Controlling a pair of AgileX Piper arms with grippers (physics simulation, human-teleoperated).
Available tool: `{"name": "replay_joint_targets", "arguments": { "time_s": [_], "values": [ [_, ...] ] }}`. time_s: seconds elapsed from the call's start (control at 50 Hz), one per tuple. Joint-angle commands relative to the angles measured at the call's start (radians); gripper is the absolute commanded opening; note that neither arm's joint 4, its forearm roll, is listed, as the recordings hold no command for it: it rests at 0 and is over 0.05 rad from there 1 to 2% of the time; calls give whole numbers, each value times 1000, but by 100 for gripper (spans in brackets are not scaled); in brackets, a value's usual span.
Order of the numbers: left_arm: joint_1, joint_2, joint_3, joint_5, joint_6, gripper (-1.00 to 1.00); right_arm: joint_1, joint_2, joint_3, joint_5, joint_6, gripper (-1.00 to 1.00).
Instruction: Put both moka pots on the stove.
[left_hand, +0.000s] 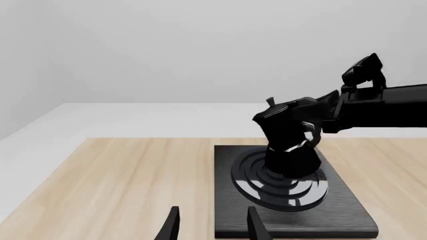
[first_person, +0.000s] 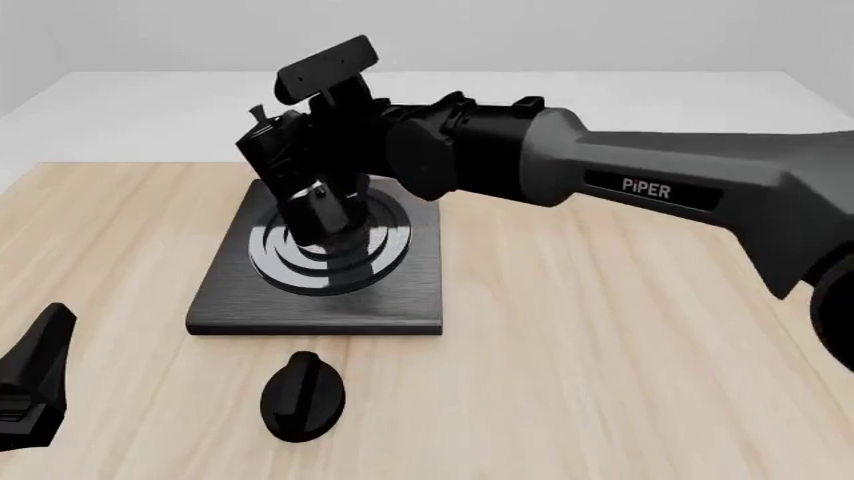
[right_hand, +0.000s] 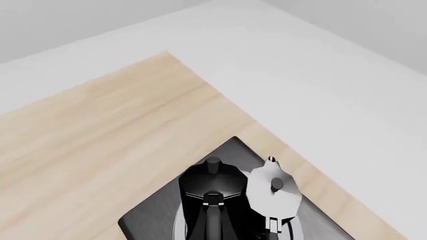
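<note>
The stove (left_hand: 337, 212) (first_person: 234, 300) lies on the wooden table. One moka pot (left_hand: 288, 142) (right_hand: 212, 181) leans slightly on the burner rings, and my right gripper (left_hand: 321, 124) comes in from the side, shut on its handle. From above, the pot's bright lid shows right beside my gripper. In the front view most of the pot shows in front of my right gripper. My left gripper (left_hand: 213, 227) (first_person: 34, 385) hangs open and empty near the table's front left, short of the stove.
A black oval knob (first_person: 303, 395) lies on the table in front of the stove. The right arm (first_person: 641, 185) spans the table from the right over the stove. Bare wood (first_person: 601, 350) stretches right of the slab.
</note>
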Motion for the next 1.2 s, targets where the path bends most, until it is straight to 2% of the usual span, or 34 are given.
{"name": "replay_joint_targets", "arguments": {
  "time_s": [0.02,0.74,1.2],
  "values": [
    [0,0,0,0,0,100,4,43,-108,22,14,-100],
    [0,0,0,0,0,100,28,139,-231,64,35,-100],
    [0,0,0,0,0,100,18,187,-220,39,57,-100]
  ]
}}
